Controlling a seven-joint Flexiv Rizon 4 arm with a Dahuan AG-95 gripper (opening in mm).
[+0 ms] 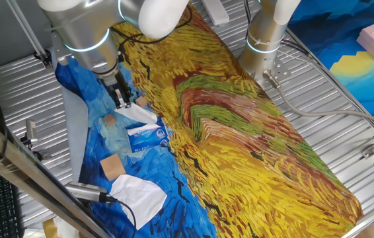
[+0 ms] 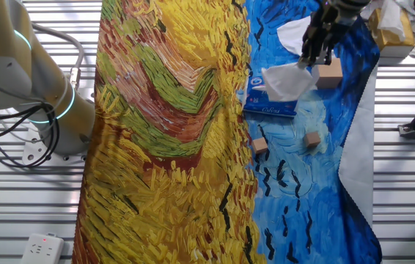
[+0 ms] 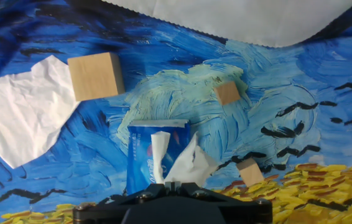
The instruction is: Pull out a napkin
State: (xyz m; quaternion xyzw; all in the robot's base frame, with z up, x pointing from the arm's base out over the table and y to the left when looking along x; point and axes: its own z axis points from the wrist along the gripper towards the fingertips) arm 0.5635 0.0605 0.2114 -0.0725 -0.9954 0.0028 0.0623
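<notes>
The blue-and-white tissue pack [image 1: 149, 136] lies on the blue part of the painted cloth; it also shows in the other fixed view [image 2: 270, 99] and the hand view [image 3: 145, 155]. My gripper [image 1: 123, 100] is above it, shut on a white napkin [image 1: 139, 114] that hangs from the fingers down toward the pack. The napkin shows in the other fixed view [image 2: 288, 81] below the gripper [image 2: 314, 53], and in the hand view [image 3: 188, 163] rising into the closed jaws [image 3: 175, 184]. A second white strip [image 3: 159, 152] stands out of the pack's slot.
Another loose white tissue [image 1: 137, 192] lies near the cloth's front edge, also in the hand view [image 3: 20, 112]. A large wooden block [image 1: 112, 166] and two small blocks [image 1: 110, 120] [image 2: 259, 145] lie around the pack. My own base [image 1: 264, 39] stands behind.
</notes>
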